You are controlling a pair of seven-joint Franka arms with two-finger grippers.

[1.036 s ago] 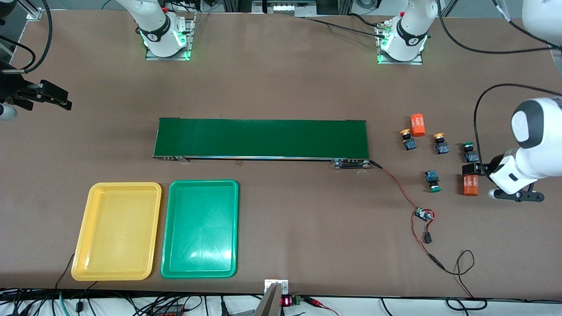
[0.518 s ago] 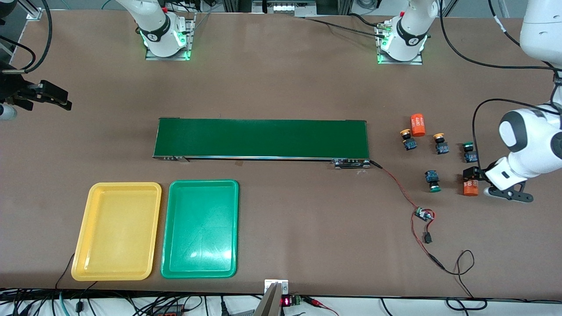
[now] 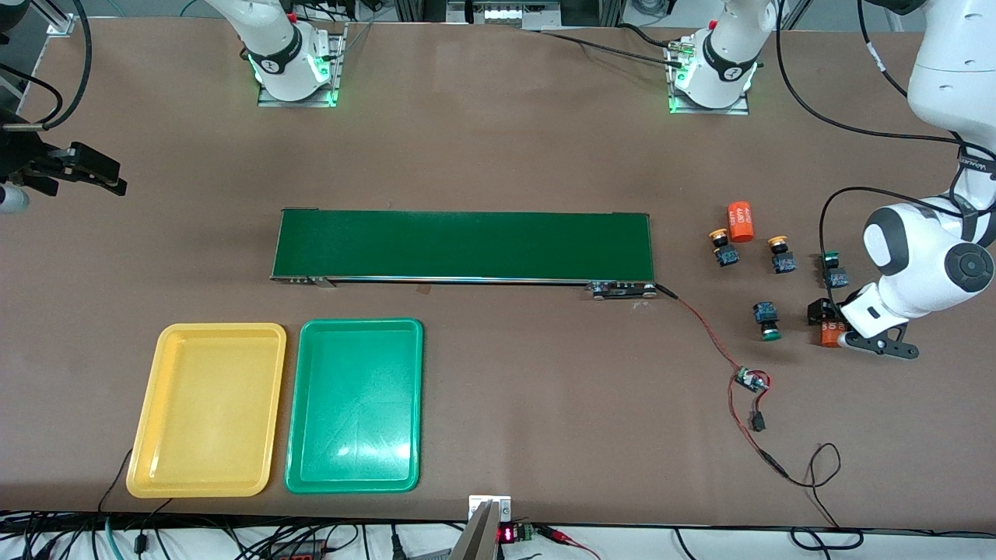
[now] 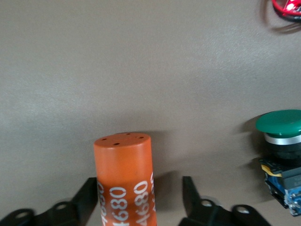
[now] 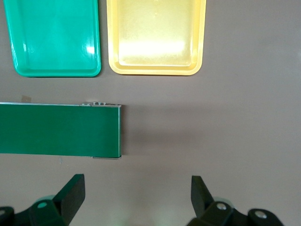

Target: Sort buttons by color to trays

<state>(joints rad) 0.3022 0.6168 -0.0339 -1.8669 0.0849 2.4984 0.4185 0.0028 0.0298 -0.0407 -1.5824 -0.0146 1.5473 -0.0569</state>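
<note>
the front camera is looking down from high across the table (image 3: 498, 140), facing both arm bases and taking in the whole tabletop. the left wrist camera is sitting low and close, looking along the surface at an orange cylinder (image 4: 124, 176) and a green-capped button (image 4: 281, 153), both also showing in the front view. the right wrist camera is looking straight down from higher up, sharing the yellow tray (image 5: 156, 35), green tray (image 5: 56, 37) and conveyor belt (image 5: 59, 129) with the front view.

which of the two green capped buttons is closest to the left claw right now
The green-capped button between the left claw and the robots' bases. The other green button lies farther off, toward the conveyor belt's end.
</note>
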